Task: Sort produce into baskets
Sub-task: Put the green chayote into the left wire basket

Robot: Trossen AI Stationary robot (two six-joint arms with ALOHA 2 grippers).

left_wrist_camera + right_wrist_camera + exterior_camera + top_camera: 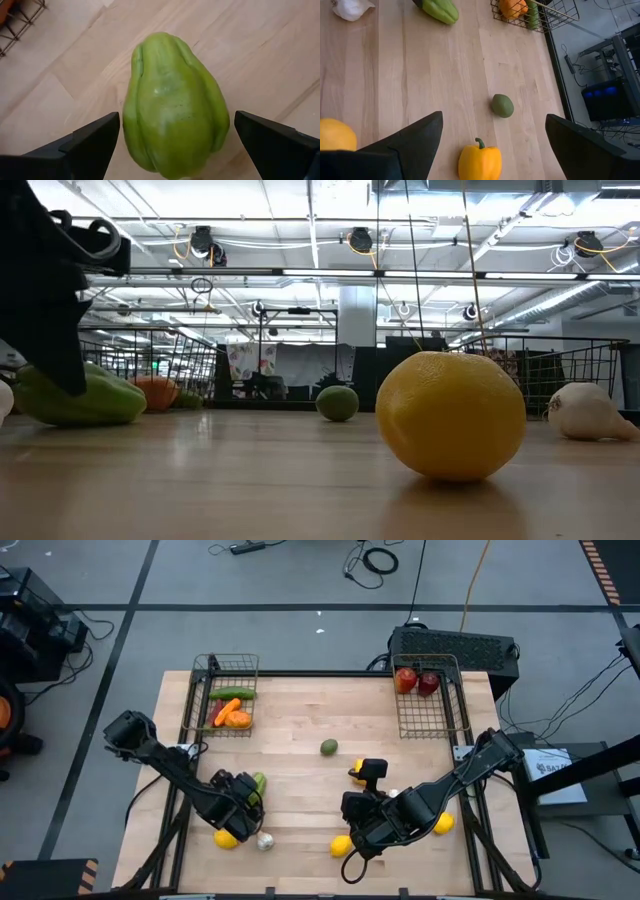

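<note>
straddling the green squash [172, 107], left claw [175, 145] spread; overhead hides it.

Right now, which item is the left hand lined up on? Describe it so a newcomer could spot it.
Find the left arm at the wooden table's near-left part; its open left hand straddles a ribbed, pear-shaped light green squash. Beside it lie a round yellow lemon and white garlic bulb; only the squash is green and furrowed.
</note>
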